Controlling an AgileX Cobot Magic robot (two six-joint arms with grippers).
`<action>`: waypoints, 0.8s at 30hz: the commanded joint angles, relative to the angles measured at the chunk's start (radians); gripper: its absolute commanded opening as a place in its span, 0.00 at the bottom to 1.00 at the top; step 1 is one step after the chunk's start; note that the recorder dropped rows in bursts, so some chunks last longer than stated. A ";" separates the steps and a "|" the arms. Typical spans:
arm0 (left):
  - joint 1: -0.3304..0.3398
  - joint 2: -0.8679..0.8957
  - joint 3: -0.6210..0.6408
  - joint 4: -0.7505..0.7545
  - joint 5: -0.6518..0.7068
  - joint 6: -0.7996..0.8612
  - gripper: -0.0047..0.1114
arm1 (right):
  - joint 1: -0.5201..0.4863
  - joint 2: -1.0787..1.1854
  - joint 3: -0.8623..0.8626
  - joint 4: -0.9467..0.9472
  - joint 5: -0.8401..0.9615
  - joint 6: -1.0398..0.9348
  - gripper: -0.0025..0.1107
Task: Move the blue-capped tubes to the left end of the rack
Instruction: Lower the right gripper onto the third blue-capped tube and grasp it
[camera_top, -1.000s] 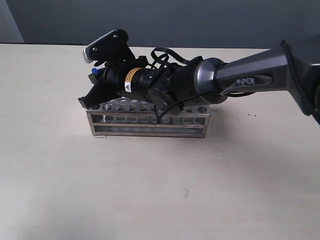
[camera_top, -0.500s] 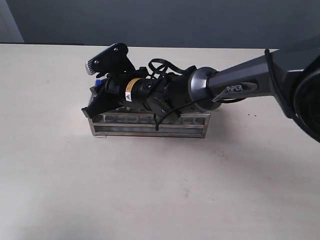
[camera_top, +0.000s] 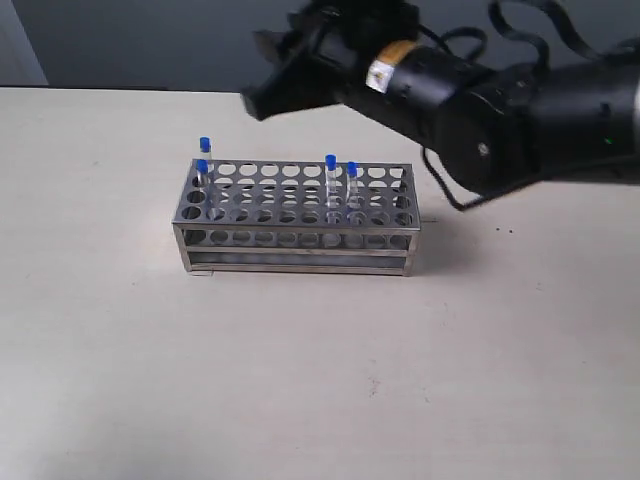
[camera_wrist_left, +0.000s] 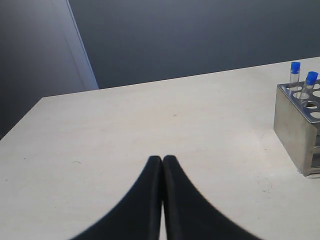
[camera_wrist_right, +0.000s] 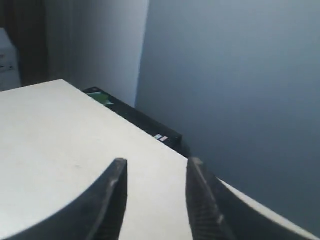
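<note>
One silver rack (camera_top: 290, 240) stood mid-tabletop (camera_top: 300, 390). I counted four blue-capped tubes (camera_top: 203, 148) upright in it: two at its left end and two side by side right of the middle, probably in the back rows. My right claw (camera_wrist_right: 155, 167) hung spread and empty, high beyond the rack. My left claw (camera_wrist_left: 162, 160) was pressed together, holding nothing, apart from the rack's left end.

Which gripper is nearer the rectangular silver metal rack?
Right, probably. The right gripper hangs open, raised beyond the rack; the left gripper is shut, off its left end.
</note>
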 joint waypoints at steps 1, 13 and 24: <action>-0.007 0.004 -0.002 -0.002 -0.013 -0.003 0.04 | -0.094 -0.061 0.279 0.043 -0.265 -0.013 0.36; -0.007 0.004 -0.002 -0.002 -0.013 -0.003 0.04 | -0.107 0.078 0.363 0.031 -0.336 0.009 0.36; -0.007 0.004 -0.002 -0.002 -0.013 -0.003 0.04 | -0.107 0.200 0.343 0.006 -0.485 0.128 0.36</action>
